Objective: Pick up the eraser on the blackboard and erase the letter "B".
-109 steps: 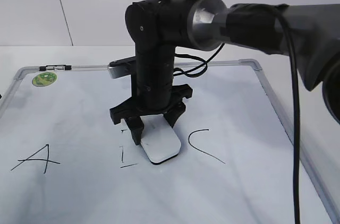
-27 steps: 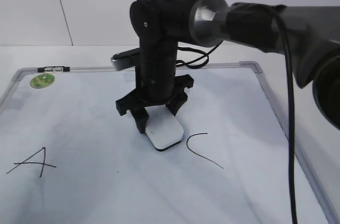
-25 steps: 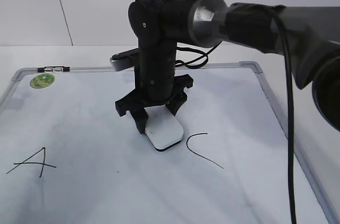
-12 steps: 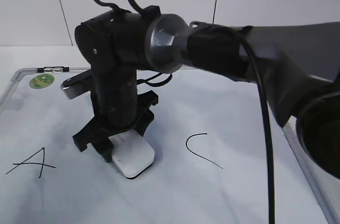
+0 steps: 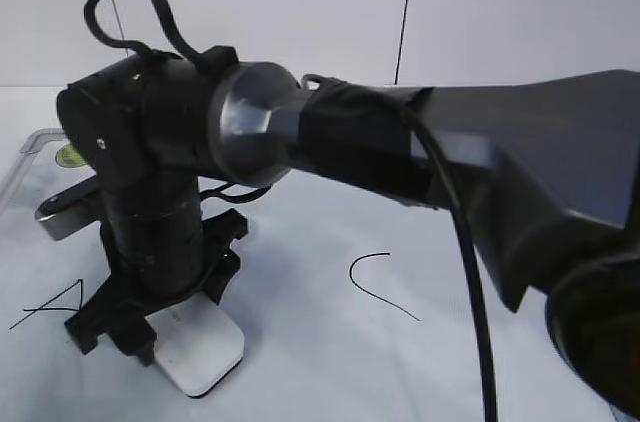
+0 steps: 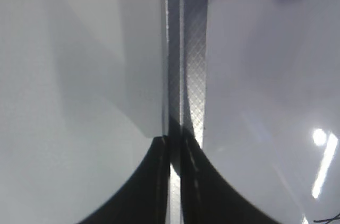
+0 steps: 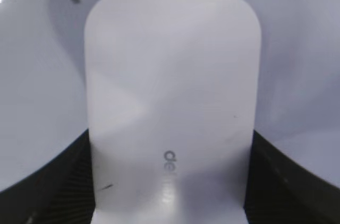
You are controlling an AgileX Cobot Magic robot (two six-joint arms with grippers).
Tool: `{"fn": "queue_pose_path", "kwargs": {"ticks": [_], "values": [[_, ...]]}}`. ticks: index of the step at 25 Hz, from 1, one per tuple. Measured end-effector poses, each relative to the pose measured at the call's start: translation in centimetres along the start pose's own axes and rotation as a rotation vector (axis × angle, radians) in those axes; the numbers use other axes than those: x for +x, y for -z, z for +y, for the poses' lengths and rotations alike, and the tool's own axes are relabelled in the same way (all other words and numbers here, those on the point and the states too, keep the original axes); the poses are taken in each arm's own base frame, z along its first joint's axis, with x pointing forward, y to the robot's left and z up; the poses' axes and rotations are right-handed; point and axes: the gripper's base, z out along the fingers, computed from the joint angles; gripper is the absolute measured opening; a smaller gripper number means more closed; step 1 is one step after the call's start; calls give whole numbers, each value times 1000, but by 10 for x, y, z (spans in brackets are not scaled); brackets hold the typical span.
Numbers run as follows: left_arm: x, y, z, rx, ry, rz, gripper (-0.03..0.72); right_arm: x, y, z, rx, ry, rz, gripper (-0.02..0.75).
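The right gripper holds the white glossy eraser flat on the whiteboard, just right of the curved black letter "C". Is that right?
Not quite. In the exterior view the right gripper does hold the white glossy oblong eraser flat on the silver-framed white dry-erase board, but well left of the curved black letter "C", beside the slanted black "A".

Pale panelled wall [image 5: 300, 2], dark vertical seams, white table [image 5: 20, 112], even light

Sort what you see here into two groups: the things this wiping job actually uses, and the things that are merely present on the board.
Used in the job: eraser, right gripper clamped on it, blackboard.

Merely present: letter A, letter C, green sticker, left gripper.
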Motion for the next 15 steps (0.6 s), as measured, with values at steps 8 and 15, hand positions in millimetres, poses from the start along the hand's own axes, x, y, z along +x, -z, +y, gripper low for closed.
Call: {"fn": "queue_pose_path", "kwargs": {"ticks": [8, 15], "values": [[0, 0, 0, 0, 0, 0, 17, 2, -1, 14, -2, 51, 1, 522], [0, 0, 0, 0, 0, 0, 17, 2, -1, 12, 21, 59, -1, 522]]}}
